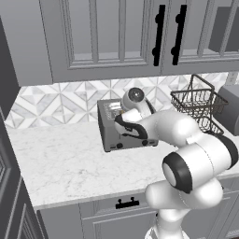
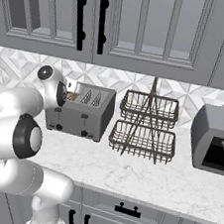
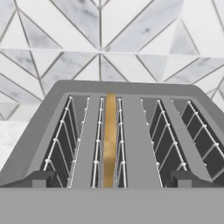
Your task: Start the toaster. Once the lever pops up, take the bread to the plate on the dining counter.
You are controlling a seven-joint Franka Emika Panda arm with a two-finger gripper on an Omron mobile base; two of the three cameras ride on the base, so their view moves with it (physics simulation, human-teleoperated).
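Grey metal makes up the one toaster (image 1: 116, 126), a boxy body that stands on the white marbled tabletop (image 1: 60, 163) close to the tiled wall. It has four slots, counted from above in the hand view, each lined with thin wire guides. On its front face the right base view shows two small black knobs low down. One slice of bread (image 3: 110, 140) sits on edge in the second slot from the left, a thin golden-tan strip set between the wires, its top a little above the toaster's rim. The pincer (image 3: 112, 181) hangs right over the toaster's top, its two dark fingertips (image 3: 41, 178) spread wide apart, one at each side of the slots and grasping nothing. Just beside the toaster stands one black wire rack (image 2: 144, 126) with two baskets, one above the other. Farther along the tabletop is one grey box-shaped appliance (image 2: 215, 140) with a dark front opening. Above hang grey cabinet doors (image 2: 91, 19) with two black handles
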